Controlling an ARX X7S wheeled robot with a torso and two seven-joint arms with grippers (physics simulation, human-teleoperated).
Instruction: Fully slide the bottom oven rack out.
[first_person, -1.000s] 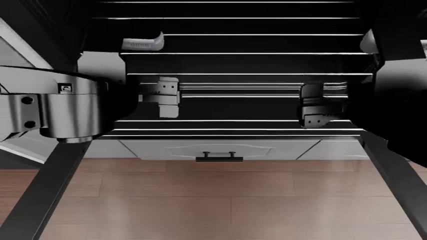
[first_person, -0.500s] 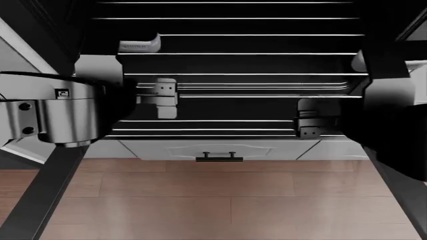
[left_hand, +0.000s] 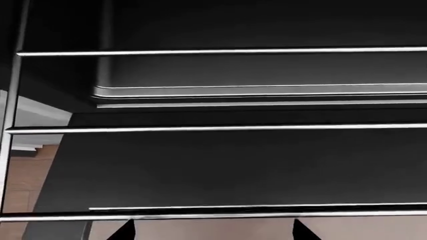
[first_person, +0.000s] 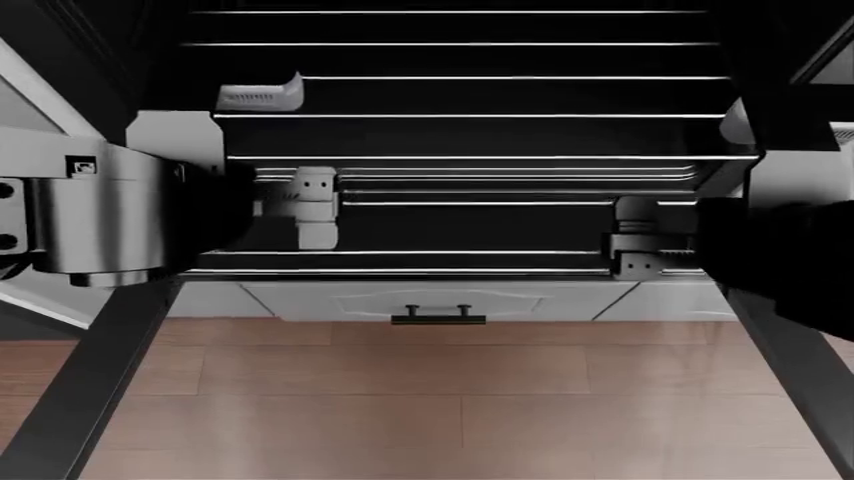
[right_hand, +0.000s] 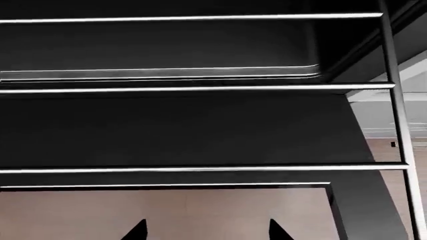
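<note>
In the head view the oven (first_person: 534, 176) shows as a dark cavity with a steel rim. Chrome rods of the bottom oven rack (first_person: 454, 270) cross it; I cannot separate the rack levels. My left gripper (first_person: 316, 208) sits among the front rods at the left, and my right gripper (first_person: 638, 248) is by the front rods at the right. In the left wrist view the left gripper (left_hand: 213, 231) is open, and a rack rod (left_hand: 213, 215) lies just past its fingertips (left_hand: 127, 231). The right gripper (right_hand: 208, 231) is open and empty, short of the nearest rod (right_hand: 167, 169).
A white drawer with a black handle (first_person: 438, 315) lies below the oven front, above a wooden floor (first_person: 441, 410). Dark slanted bars (first_person: 94, 390) (first_person: 794, 370) run down both sides. A pale grey curved part (first_person: 260, 95) sits at the cavity's left.
The rack rods have shifted slightly toward the front. My right gripper has moved forward to the front rods, and the left gripper has drifted a little to the left.
</note>
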